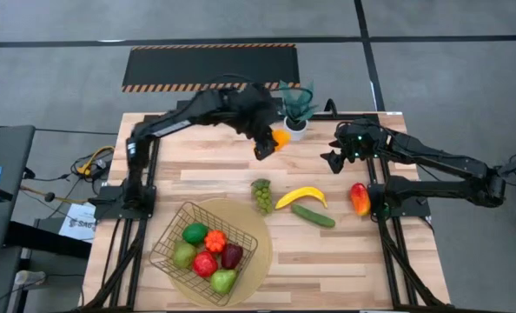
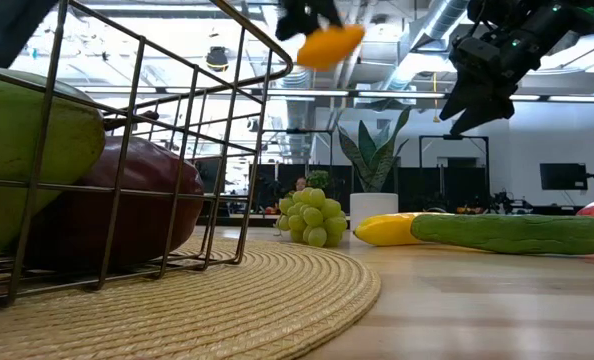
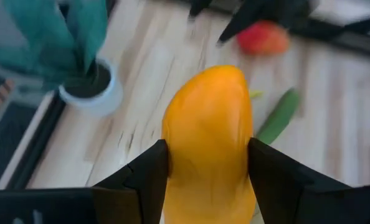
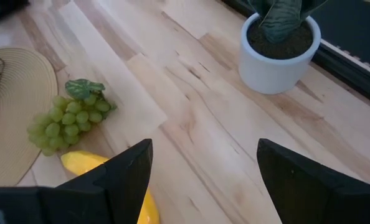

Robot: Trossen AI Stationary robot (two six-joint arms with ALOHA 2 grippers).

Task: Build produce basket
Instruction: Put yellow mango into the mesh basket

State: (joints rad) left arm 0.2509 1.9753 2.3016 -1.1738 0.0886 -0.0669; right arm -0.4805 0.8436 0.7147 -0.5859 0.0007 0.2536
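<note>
Left gripper lifts an orange fruit above the table.
Its jaws clamp the fruit near the potted plant; the right gripper hovers wide open, empty.

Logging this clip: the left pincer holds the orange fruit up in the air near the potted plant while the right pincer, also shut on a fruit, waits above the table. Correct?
One thing is off: the right pincer is open and empty, as the right wrist view shows. The rest stands: the left pincer holds the orange fruit aloft near the potted plant.
</note>
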